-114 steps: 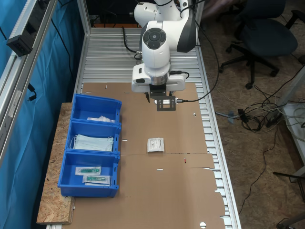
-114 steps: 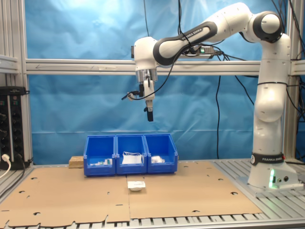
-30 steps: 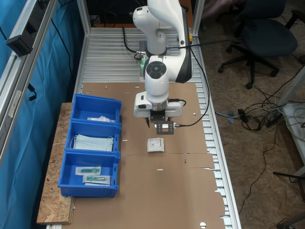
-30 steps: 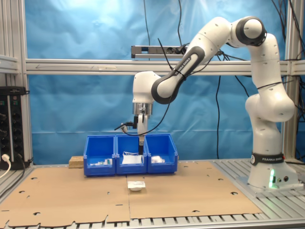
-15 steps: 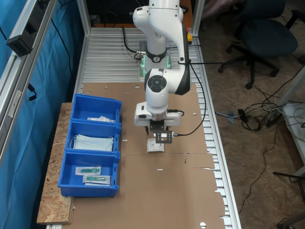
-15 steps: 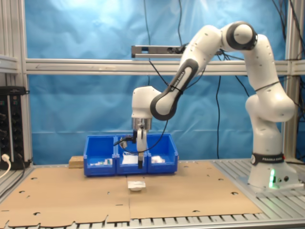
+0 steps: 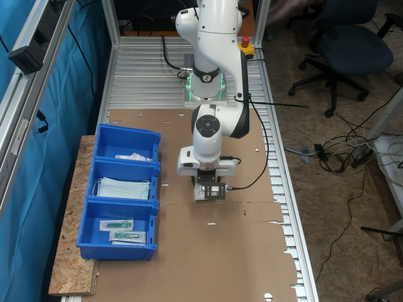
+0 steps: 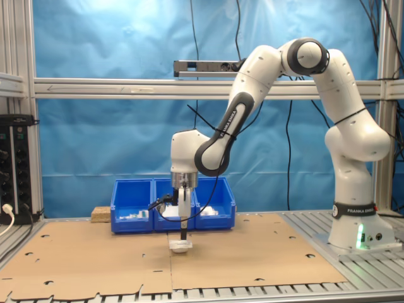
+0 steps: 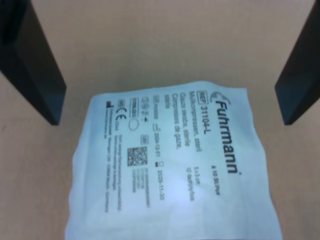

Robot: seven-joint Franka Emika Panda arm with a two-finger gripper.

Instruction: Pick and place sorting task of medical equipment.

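Worktop (image 7: pixel 239 251): cardboard sheet (image 8: pixel 95 259) laid flat across it.

Packet (image 9: pixel 170 165): flat on the cardboard, mid-worktop; in the second exterior view (image 8: pixel 180 246) it lies nearer the camera than the bins.

Claw (image 8: pixel 183 238): directly over the packet, its two fingers (image 9: pixel 35 65) set apart, one on either side of the packet's edge.

Three bins (image 7: pixel 119 192): in a row at the first exterior view's left edge of the worktop, each touching the next; in the second exterior view they stand at the far side. Far bin: packets. Middle bin: face masks (image 7: pixel 123 187). Near bin: two instrument packets (image 7: pixel 123 230).

Arm base (image 8: pixel 360 230): at the second exterior view's right.
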